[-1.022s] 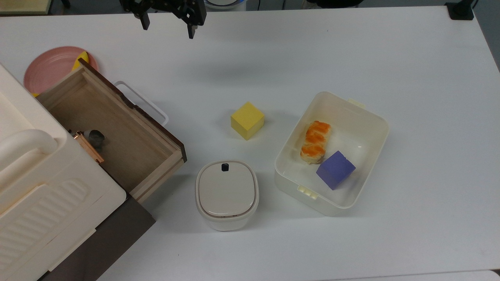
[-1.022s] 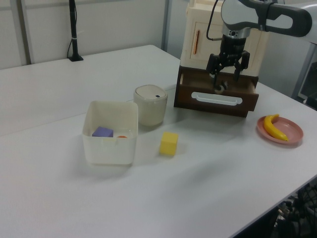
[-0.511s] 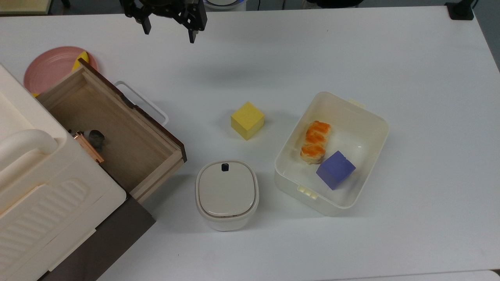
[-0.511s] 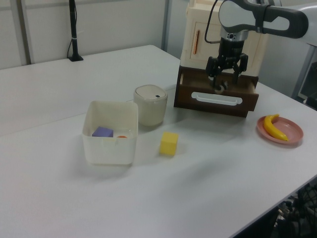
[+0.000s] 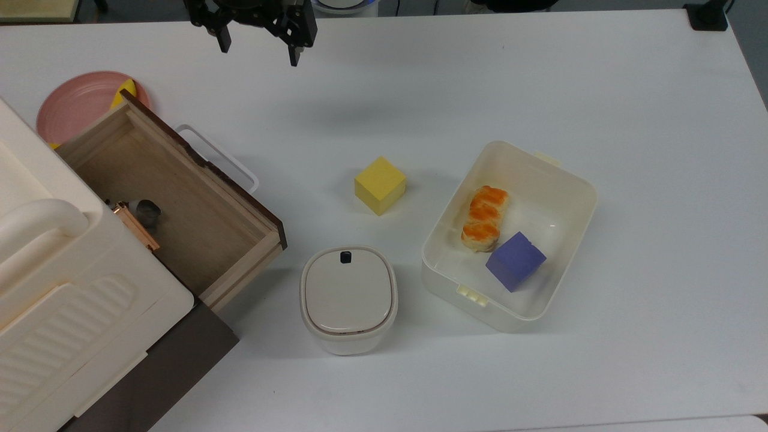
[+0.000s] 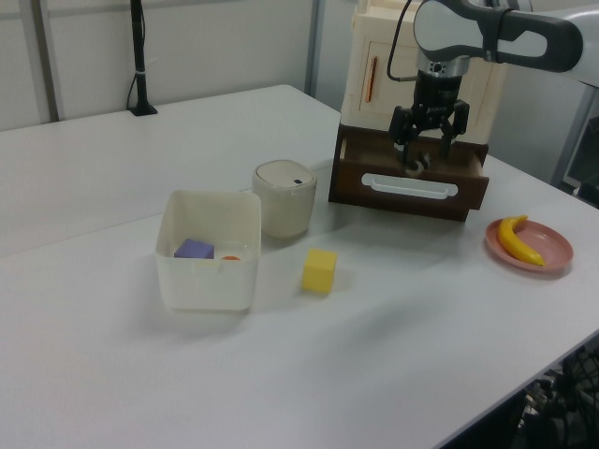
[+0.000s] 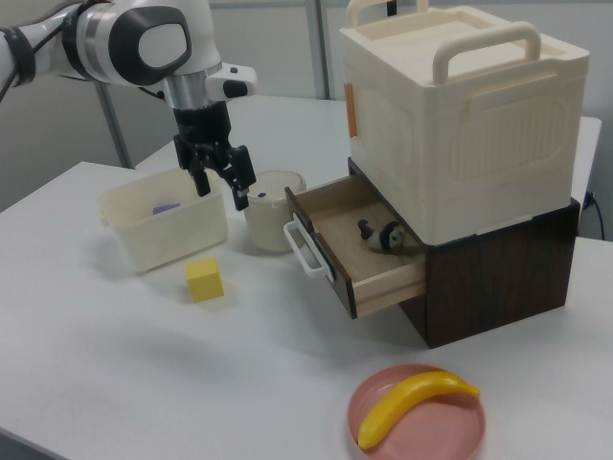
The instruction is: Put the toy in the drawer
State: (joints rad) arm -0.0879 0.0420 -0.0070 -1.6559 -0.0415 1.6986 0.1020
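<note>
Toy [image 5: 147, 211] sits inside the drawer [image 5: 198, 210], at the back of it, touching the cabinet front, roughly 9 o'clock in the top view; in the right view the toy [image 7: 383, 235] lies on the wooden floor, near the rear. Drawer pulled out, white loop handle [image 5: 219, 157] toward 1 o'clock from the toy. Left to right in the top view: pink plate [image 5: 72, 105] with the banana [image 5: 125, 91] at 10 o'clock, cream cabinet [image 5: 66, 288] at 8, drawer, lidded pot [image 5: 348, 299] at 6, yellow cube [image 5: 380, 185] near centre, white tub [image 5: 558, 180] at 3 with a pastry [image 5: 485, 217] and purple cube [image 5: 515, 261] in it. Gripper [image 5: 258, 51] at 12 o'clock, up above the table, well apart from the drawer, jaws spread wide and empty; same in the left view [image 6: 428, 150] and the right view [image 7: 221, 187]. Change over the last second: almost none; the gripper has held practically still, toy and drawer unmoved. Meaning, as I judge it: placement is done, arm is standing still, task looks complete or nearly so. Drawer left open; task doesn't ask to close it.
</note>
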